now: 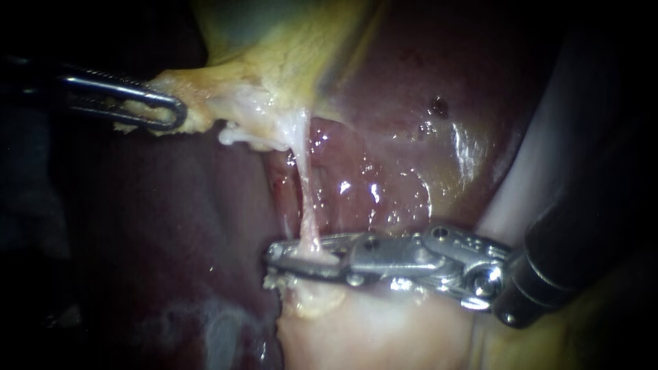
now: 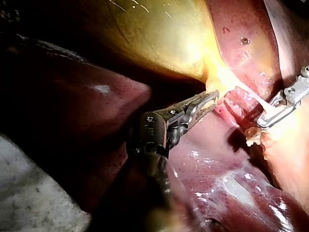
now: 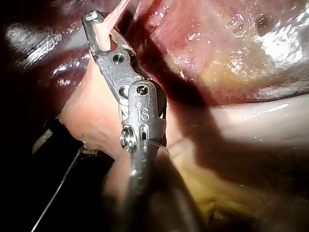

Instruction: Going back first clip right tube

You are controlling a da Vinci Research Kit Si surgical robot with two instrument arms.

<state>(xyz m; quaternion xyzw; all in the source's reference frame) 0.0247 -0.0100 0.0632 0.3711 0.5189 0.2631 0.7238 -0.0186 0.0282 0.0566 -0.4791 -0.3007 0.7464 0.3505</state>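
Endoscope view: the tube is a thin pale strand running from the gallbladder down across the liver. Its long axis is nearly upright. Its lower end passes between the jaws of the right instrument, which press on it from both sides with their tips meeting beyond it. Whether a clip sits inside them cannot be told. These jaws lie crosswise to the tube and point left. The left instrument pinches the gallbladder's yellowish edge, well apart from the clamped spot. Bare dark liver lies beyond the right tips, and pale tissue touches them from below.

Left wrist view: the left instrument has its jaws closed on the narrow end of the gallbladder. Ahead of it, the tube stretches taut to the right instrument. Glossy liver lies open beside the shaft.

Right wrist view: the tube enters the slot of the right instrument near its tips, crossing the jaws at an angle. Liver lies beside the jaws.
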